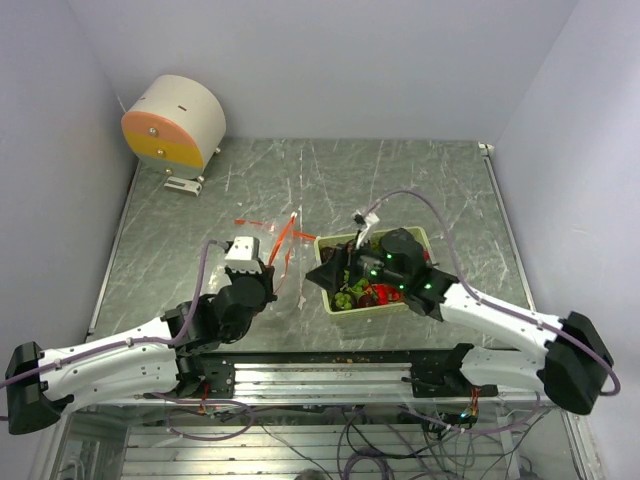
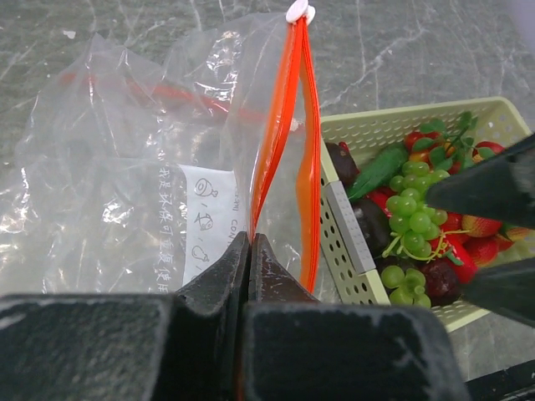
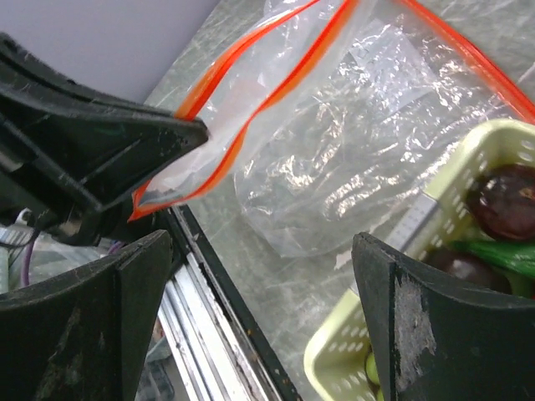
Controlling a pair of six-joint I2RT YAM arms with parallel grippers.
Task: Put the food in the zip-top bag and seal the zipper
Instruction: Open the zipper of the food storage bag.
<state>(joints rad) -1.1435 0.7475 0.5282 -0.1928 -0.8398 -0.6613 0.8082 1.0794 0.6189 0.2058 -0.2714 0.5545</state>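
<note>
The clear zip-top bag (image 2: pixel 117 167) lies crinkled on the table left of the basket, its mouth partly open. Its orange-red zipper (image 2: pixel 294 125) runs up from my left gripper (image 2: pixel 249 251), which is shut on the near end of one strip. The zipper also shows in the top view (image 1: pixel 284 243). The food (image 2: pixel 408 219), with green grapes, red strawberries and dark purple pieces, sits in the pale green basket (image 2: pixel 368 129). My right gripper (image 3: pixel 263 313) is open and empty, above the basket's left end (image 3: pixel 351 355), facing the bag (image 3: pixel 351 142).
A round white drum with an orange and yellow face (image 1: pixel 175 122) stands at the back left. The table's front edge with its metal rail (image 3: pixel 209 326) runs just below the right gripper. The left gripper's black body (image 3: pixel 84 142) is close at its left.
</note>
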